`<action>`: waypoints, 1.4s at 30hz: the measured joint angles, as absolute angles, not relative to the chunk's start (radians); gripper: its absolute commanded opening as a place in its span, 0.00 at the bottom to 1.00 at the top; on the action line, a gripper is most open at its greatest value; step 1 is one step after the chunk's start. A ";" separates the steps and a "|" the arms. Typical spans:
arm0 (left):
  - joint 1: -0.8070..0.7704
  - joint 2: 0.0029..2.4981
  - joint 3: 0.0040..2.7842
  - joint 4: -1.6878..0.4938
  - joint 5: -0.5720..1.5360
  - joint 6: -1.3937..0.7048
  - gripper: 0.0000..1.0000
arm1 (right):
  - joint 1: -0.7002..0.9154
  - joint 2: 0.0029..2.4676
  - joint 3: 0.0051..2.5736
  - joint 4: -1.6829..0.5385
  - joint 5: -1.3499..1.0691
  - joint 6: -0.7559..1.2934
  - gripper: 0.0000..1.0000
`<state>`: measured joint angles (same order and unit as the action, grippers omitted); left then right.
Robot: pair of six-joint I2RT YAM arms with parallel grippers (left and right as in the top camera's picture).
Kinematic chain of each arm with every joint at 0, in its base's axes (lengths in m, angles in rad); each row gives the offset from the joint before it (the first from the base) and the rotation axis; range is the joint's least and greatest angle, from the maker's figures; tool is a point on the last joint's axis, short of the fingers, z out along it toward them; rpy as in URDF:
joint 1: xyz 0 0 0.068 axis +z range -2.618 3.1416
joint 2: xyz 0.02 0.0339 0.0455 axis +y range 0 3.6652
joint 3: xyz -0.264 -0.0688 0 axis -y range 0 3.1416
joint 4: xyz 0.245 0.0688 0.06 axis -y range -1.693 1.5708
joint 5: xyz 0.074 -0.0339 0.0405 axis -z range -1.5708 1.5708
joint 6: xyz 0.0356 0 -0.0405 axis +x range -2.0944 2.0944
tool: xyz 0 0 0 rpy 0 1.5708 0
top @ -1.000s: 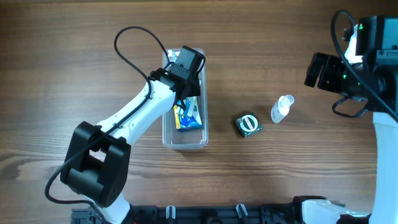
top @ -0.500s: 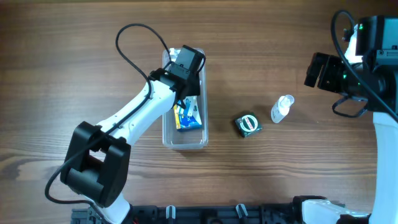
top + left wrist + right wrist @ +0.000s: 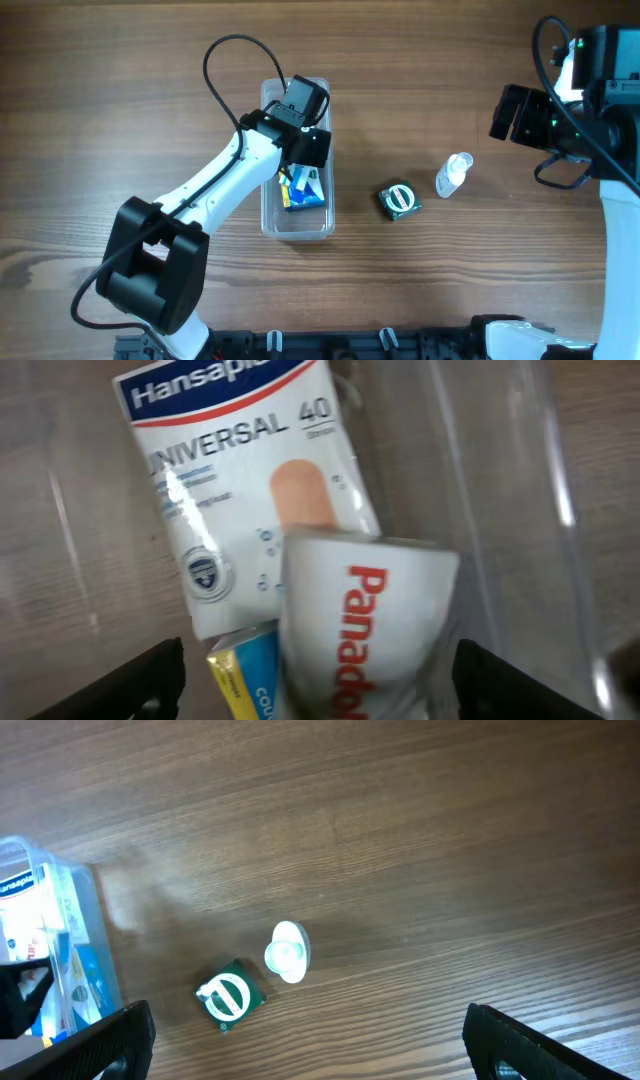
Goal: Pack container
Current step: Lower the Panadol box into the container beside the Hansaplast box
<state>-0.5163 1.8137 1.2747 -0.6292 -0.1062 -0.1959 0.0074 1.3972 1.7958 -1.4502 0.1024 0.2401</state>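
My left end effector (image 3: 325,670) hangs inside the container (image 3: 296,234), fingers set wide to either side of a white Panadol box (image 3: 360,630), with a gap showing on both sides, so I judge the box let go rather than gripped. It lies directly beneath the end effector, leaning on a Hansaplast box (image 3: 240,490) ahead of it and a blue-and-yellow box (image 3: 245,670) beside it, the three crowded together because the tub is narrow. Well off to the right of that end effector, on the bare table (image 3: 120,100), a small green-and-white pack (image 3: 400,200) and a white bottle (image 3: 453,174) lie near each other, not yet packed. My right end effector (image 3: 305,1020) hovers high beyond them, spread wide and empty, both items below it, probably placed to take one next.
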 measured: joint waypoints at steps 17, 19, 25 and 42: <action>-0.516 1.649 1.275 -0.628 -0.076 -0.175 0.29 | 0.007 1.397 1.796 -1.450 0.102 0.241 1.00; -0.516 1.654 1.275 -0.651 -0.073 -0.169 0.27 | 0.007 1.397 1.796 -1.450 0.102 0.240 1.00; -0.516 1.685 1.275 -0.662 -0.072 -0.171 0.61 | 0.007 1.397 1.796 -1.450 0.102 0.240 1.00; -0.532 1.782 1.275 -0.685 -0.069 -0.123 0.70 | 0.007 1.397 1.796 -1.450 0.102 0.240 1.00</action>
<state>-0.5323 1.7817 1.2747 -0.6853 -0.0689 -0.1234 0.0074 1.3972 1.7962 -1.4502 0.1024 0.2401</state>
